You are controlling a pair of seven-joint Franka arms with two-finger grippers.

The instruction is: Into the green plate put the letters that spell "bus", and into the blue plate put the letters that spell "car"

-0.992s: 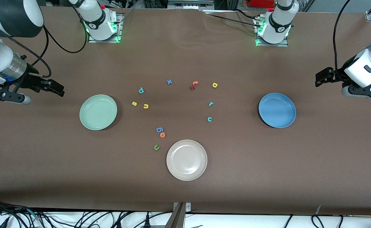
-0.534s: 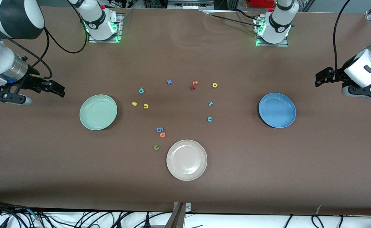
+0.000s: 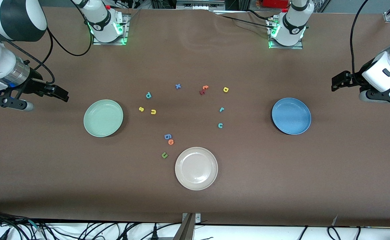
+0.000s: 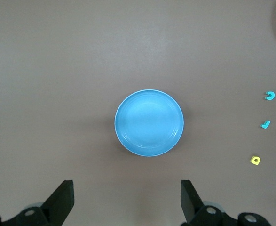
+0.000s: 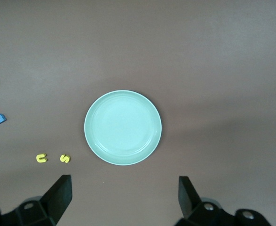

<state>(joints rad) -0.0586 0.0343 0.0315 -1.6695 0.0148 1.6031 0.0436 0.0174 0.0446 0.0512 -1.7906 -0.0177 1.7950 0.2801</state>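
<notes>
The green plate (image 3: 103, 118) (image 5: 122, 127) lies toward the right arm's end, with nothing in it. Beside it lie the teal b (image 3: 148, 95), yellow s (image 3: 141, 109) (image 5: 65, 158) and yellow-orange u (image 3: 153, 112) (image 5: 42, 158). The blue plate (image 3: 291, 116) (image 4: 149, 123) lies toward the left arm's end, also bare. The yellow a (image 3: 226, 89) (image 4: 255, 160), teal r (image 3: 221, 109) (image 4: 266, 125) and teal c (image 3: 220, 125) (image 4: 269, 96) lie beside it. My right gripper (image 3: 61, 93) (image 5: 123, 195) hangs open over bare table beside the green plate. My left gripper (image 3: 336, 81) (image 4: 127, 197) hangs open beside the blue plate.
A beige plate (image 3: 196, 168) sits nearer the front camera, midway. Other letters lie about: blue x (image 3: 178, 86), orange t (image 3: 205, 87), a dark red letter (image 3: 202, 92), blue g (image 3: 167, 136), an orange letter (image 3: 171, 142), olive u (image 3: 164, 155).
The right arm has shifted slightly; its gripper stays open. The left arm, the letters and the plates have not moved.
</notes>
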